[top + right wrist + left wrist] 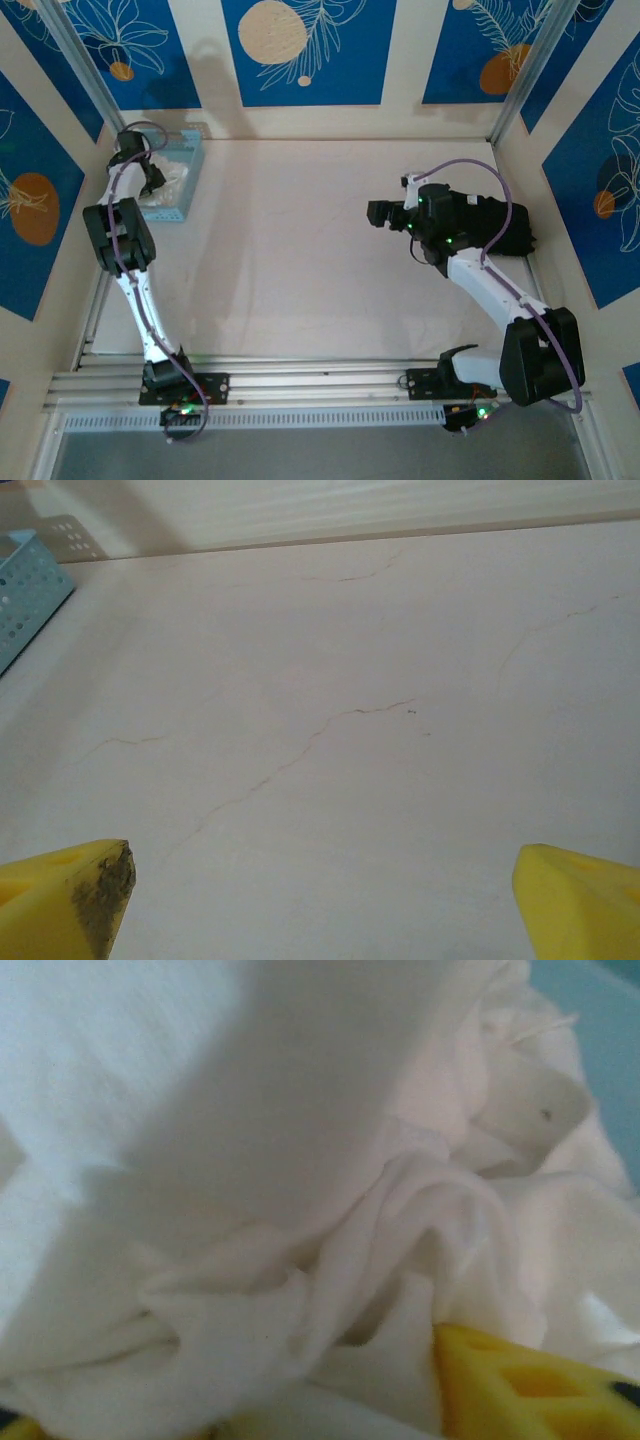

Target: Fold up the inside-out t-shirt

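Under both arms, a cream table (300, 250), faintly creased. Along the left edge, the left arm (130, 260) stretched long from its base at the near edge, elbow raised midway, wrist bent down at the far-left corner. From the near-right, the right arm (490, 285) rising, folded back at the elbow by the right edge, forearm turned leftward, wrist hanging over the right half of the surface, well apart from the other arm. Against the right edge, just behind that wrist, a black folded garment (515, 225). In the far-left corner, a light blue perforated basket (168, 212), long side along the left edge. Inside that basket, the inside-out t-shirt (175, 180) as a crumpled white heap; no clear long axis, and cannot tell the direction of neck or hem. Dipped into the basket and pressed into the cloth, the left gripper (152, 180); in the left wrist view one yellow fingertip (530, 1385) at the lower right, folds bunched against it; cannot tell whether clamped on the fabric or merely buried in it. Aimed left above bare surface, the right gripper (380, 213), its yellow fingertips (70, 895) spread wide, nothing between. Among the folds, a small pale label flap (530, 1110).
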Robot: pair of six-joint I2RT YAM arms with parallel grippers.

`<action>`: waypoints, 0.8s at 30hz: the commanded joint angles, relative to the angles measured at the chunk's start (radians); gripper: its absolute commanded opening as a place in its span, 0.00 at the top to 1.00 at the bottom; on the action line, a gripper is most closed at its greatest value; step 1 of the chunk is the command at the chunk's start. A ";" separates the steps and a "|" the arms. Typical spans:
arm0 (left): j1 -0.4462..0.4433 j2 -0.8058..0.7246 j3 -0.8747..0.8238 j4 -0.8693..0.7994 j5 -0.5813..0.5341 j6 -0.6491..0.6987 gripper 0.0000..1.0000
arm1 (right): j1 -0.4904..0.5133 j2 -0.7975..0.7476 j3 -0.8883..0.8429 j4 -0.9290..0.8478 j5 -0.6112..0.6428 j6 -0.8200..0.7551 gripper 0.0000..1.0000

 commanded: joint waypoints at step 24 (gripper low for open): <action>-0.722 -0.856 0.091 0.111 -0.006 0.141 1.00 | -0.028 -0.170 0.236 -0.361 -0.021 -0.010 0.02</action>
